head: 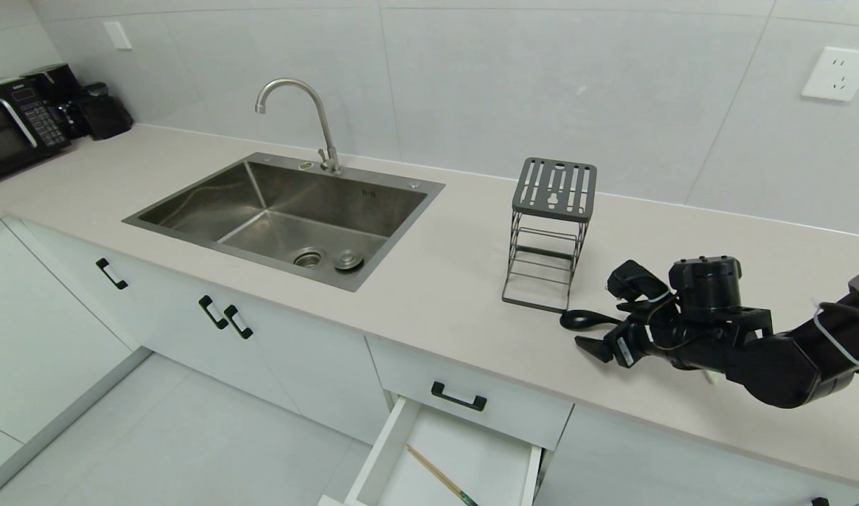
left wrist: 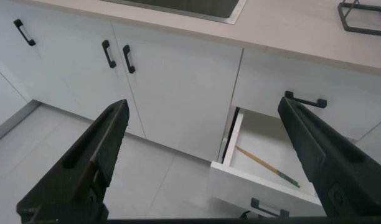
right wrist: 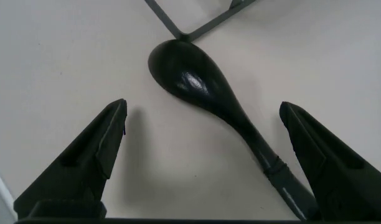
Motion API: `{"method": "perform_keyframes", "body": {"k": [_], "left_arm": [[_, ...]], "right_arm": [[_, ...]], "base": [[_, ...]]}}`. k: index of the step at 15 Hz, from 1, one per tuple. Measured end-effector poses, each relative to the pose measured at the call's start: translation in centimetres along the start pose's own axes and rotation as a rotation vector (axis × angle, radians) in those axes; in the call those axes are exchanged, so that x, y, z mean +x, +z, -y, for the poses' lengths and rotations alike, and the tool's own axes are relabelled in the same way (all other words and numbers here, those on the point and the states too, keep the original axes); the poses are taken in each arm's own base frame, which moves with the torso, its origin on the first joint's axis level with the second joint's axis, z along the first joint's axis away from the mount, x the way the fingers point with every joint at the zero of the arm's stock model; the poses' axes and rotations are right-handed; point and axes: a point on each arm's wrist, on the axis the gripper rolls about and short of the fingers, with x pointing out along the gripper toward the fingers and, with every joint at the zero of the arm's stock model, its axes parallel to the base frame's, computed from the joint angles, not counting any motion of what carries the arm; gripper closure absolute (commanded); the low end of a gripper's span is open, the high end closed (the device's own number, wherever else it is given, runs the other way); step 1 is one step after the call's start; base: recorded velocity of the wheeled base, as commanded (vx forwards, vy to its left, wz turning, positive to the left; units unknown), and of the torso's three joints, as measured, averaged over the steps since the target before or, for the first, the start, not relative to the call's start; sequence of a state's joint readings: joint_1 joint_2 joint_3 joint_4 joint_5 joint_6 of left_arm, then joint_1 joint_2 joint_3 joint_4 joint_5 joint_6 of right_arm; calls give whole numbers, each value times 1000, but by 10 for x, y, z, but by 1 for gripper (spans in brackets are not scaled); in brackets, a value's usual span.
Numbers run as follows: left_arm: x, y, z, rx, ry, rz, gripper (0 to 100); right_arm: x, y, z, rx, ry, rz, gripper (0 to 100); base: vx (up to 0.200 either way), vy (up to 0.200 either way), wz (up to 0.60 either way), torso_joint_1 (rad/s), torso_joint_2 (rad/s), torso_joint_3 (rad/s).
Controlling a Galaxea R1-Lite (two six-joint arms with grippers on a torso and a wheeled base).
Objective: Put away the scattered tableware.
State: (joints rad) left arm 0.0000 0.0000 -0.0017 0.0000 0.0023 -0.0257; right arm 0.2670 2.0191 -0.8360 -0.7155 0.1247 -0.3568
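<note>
Right claw [head: 601, 316] hovers low over the pale bench [head: 429, 295], fingers spread wide above a black spoon [right wrist: 197, 84] lying flat, its bowl by the foot of a wire rack [head: 548, 239]. Left claw [left wrist: 203, 106], also wide and holding nothing, hangs before white cabinets, above an open drawer [left wrist: 240, 180] with a thin wooden stick [left wrist: 265, 165] inside.

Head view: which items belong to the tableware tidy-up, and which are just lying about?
Job: black spoon, open drawer, chopstick in it.
Just there: wire rack, sink, faucet, microwave, wall socket.
</note>
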Motion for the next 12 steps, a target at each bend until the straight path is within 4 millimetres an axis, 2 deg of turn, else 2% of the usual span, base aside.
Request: {"method": "perform_keyframes", "body": {"k": [4, 9, 10, 12], "left_arm": [[0, 0, 0, 0, 0, 0, 0], [0, 0, 0, 0, 0, 0, 0], [0, 0, 0, 0, 0, 0, 0], [0, 0, 0, 0, 0, 0, 0]], "right_arm": [[12, -3, 1, 119, -49, 31, 0], [13, -19, -6, 138, -31, -2, 0], [12, -19, -6, 136, -30, -5, 100], [12, -19, -6, 134, -28, -6, 100]], "base": [[0, 0, 0, 0, 0, 0], [0, 0, 0, 0, 0, 0], [0, 0, 0, 0, 0, 0], [0, 0, 0, 0, 0, 0]]}}
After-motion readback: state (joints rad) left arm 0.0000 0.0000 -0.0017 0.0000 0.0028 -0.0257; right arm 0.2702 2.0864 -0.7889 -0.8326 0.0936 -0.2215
